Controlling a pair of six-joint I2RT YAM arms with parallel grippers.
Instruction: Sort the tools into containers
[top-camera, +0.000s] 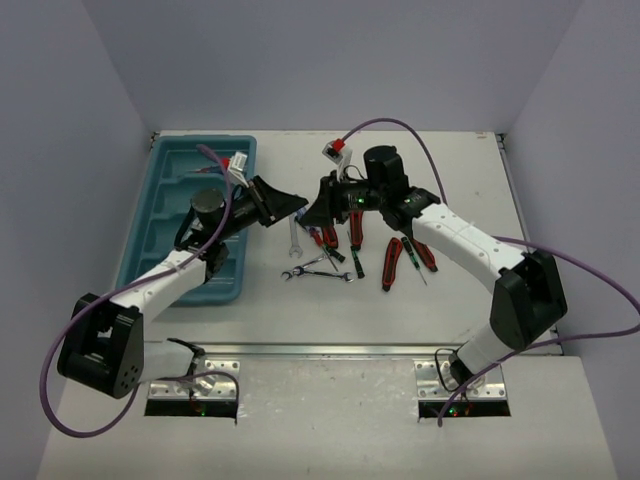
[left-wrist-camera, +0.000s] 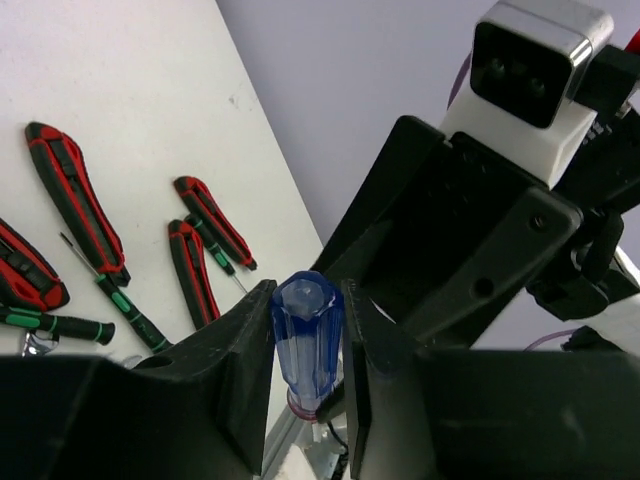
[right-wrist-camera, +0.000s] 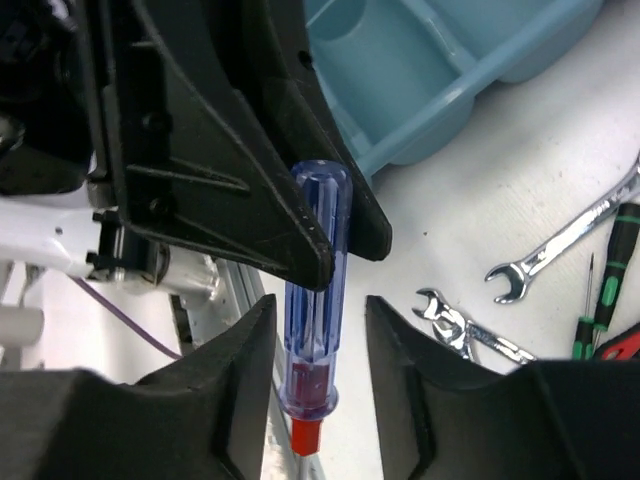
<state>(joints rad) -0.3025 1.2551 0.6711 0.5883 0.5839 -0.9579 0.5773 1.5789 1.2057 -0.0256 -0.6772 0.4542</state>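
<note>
One blue screwdriver, pinched between left jaws

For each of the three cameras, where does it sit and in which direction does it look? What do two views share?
Top external: high behind the bases, looking down on the table, teal tray, left arm and right arm.
Left wrist: on the left arm, facing along the left tool toward utility knives; its fingers show.
Right wrist: on the right arm, facing past the right tool toward wrenches; its fingers show.
Shared: both wrist views show the blue screwdriver.
</note>
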